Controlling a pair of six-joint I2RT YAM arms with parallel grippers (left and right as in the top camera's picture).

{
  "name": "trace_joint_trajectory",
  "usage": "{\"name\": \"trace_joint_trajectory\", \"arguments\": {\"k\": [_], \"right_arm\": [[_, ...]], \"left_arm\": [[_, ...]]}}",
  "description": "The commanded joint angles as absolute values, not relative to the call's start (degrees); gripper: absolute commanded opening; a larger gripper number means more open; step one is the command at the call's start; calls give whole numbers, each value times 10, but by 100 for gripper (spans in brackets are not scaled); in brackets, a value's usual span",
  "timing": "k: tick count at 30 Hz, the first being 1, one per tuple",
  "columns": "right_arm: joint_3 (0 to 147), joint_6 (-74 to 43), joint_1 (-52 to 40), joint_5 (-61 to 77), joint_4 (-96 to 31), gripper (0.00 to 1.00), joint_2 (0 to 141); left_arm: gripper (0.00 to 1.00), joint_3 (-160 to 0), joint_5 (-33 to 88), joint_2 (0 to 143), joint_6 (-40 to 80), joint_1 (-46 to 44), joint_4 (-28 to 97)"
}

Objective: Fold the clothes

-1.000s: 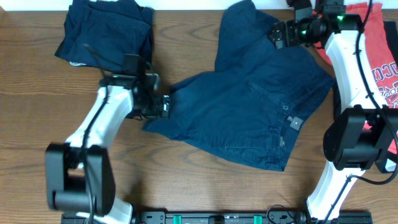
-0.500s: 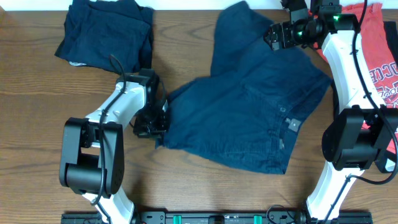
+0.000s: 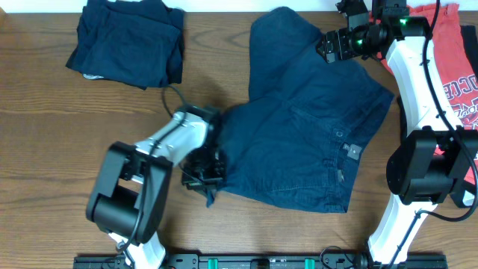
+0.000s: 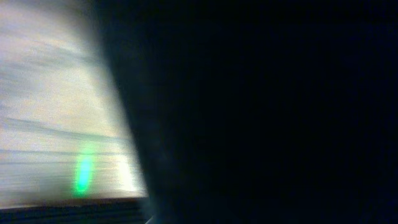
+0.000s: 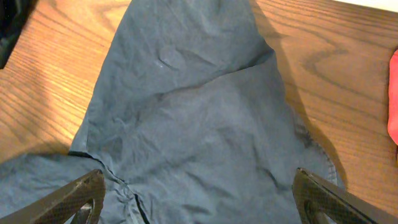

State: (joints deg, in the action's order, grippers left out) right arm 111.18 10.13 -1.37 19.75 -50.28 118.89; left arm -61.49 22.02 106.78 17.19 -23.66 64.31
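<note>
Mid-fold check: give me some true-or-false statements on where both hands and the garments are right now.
1. The right hand is open above the dark navy fabric shorts. True.
2. The coral-red lettered T-shirt lies on the left side. False: it lies on the right, beside the right arm.
3. The folded navy garment pile sits at the far left. True.
4. The left hand hangs well clear of the shorts. False: it is at the shorts' leg hem, and its wrist camera is filled with dark fabric.
</note>
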Motion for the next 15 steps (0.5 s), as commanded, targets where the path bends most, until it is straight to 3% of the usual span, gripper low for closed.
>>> {"name": "trace_joint_trajectory", "arguments": {"k": [1, 15], "right_arm": [[1116, 99, -20, 204, -504, 94, 1190], [1116, 97, -19, 204, -512, 94, 1190]], "left_arm": [[13, -612, 258, 1072, 197, -283, 647], [13, -626, 233, 1047, 232, -334, 644]]}}
